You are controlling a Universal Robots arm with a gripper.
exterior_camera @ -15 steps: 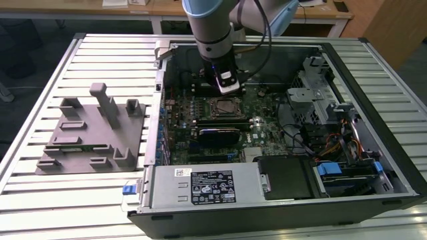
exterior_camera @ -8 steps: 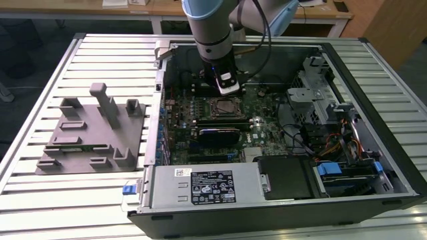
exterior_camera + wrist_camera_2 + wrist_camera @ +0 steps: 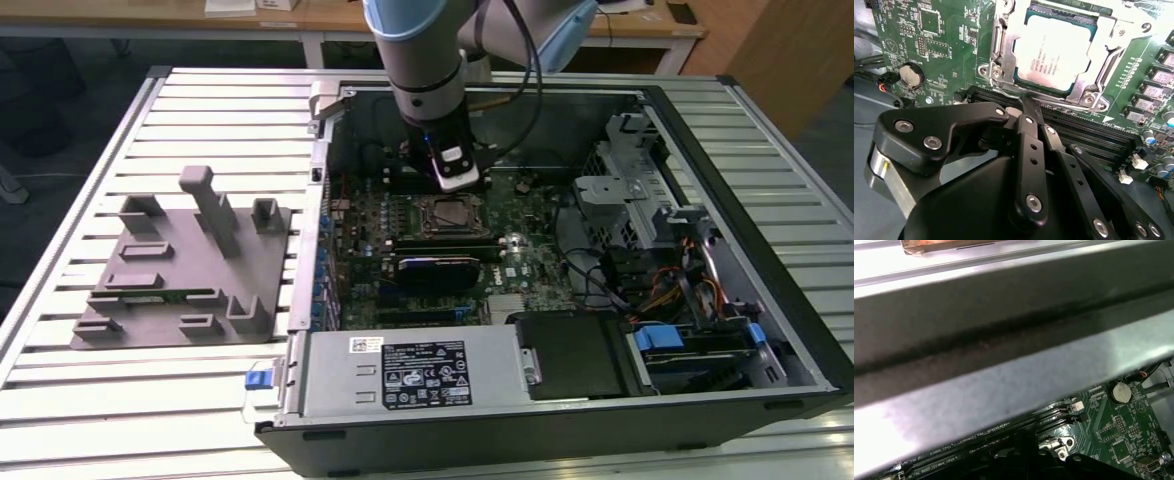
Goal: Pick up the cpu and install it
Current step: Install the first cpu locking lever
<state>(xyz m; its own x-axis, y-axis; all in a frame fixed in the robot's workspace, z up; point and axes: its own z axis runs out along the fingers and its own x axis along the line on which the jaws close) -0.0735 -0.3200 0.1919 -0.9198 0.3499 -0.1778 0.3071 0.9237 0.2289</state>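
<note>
The arm (image 3: 424, 60) reaches steeply down from the far side into the open computer case (image 3: 747, 310), its wrist nearly vertical and the gripper (image 3: 455, 186) hanging just above the motherboard (image 3: 534, 255), at the far edge of the CPU socket (image 3: 445, 213) in the exterior view. In the second wrist view the gripper (image 3: 1030, 111) shows its black linkage bars converging to one narrow tip, so the jaws look drawn together with nothing between them, though the tip itself is partly hidden by the linkages and I would not call that certain. Just ahead of that tip the cpu (image 3: 1059, 54) lies flat in the socket, its silvery-white top facing up, with the metal retention frame (image 3: 999, 47) lying around its edges; the tip ends at the near rim of that frame, and whether it touches cannot be told. Between the jaws and the socket run the long black memory slots (image 3: 1089, 135), passing under the tip. Off to one side of the jaws sits a round coin battery (image 3: 911, 75). In the first wrist view the grey case wall (image 3: 1004, 375) stands close in front, with the battery (image 3: 1119, 391) beyond it.
</note>
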